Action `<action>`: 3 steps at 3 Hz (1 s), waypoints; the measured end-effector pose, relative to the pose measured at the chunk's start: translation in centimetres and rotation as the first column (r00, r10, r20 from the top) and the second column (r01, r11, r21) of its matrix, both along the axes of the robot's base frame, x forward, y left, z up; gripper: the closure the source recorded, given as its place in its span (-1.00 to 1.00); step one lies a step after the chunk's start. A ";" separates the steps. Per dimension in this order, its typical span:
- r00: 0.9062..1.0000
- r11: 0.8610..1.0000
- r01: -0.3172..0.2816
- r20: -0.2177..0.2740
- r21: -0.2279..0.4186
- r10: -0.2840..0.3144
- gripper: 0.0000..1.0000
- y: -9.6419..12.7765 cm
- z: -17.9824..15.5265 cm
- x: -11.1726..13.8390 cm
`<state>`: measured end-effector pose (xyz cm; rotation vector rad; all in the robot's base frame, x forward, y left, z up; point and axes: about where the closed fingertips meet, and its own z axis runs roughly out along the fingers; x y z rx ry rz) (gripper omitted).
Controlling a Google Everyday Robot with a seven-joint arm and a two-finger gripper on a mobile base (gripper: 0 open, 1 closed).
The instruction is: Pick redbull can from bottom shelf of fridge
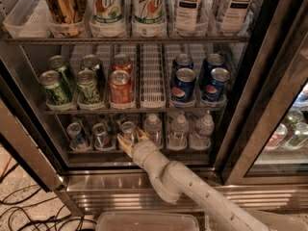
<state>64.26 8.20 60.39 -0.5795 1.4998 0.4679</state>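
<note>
The gripper (131,137), low and left of centre at the bottom shelf (91,151), is showing pale tan, with its arm (192,189) running off-white toward the lower right. The redbull can (128,129) beside it is showing blue and silver. At mid-frame, green cans (55,86) are sitting next to a red can (119,85), and blue Pepsi cans (184,84) are wearing red-and-white roundels. The fridge (120,184) is gleaming ribbed silver along its base, and its door frame (243,105) is showing dark.
</note>
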 end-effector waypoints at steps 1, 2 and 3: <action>1.000 1.000 0.000 0.000 0.000 0.000 0.94 0.0 0.0 0.0; 1.000 1.000 -0.002 0.028 0.011 0.002 1.00 -0.1 1.2 -0.4; 0.996 1.000 -0.001 0.093 0.009 0.000 1.00 -0.5 3.8 -0.9</action>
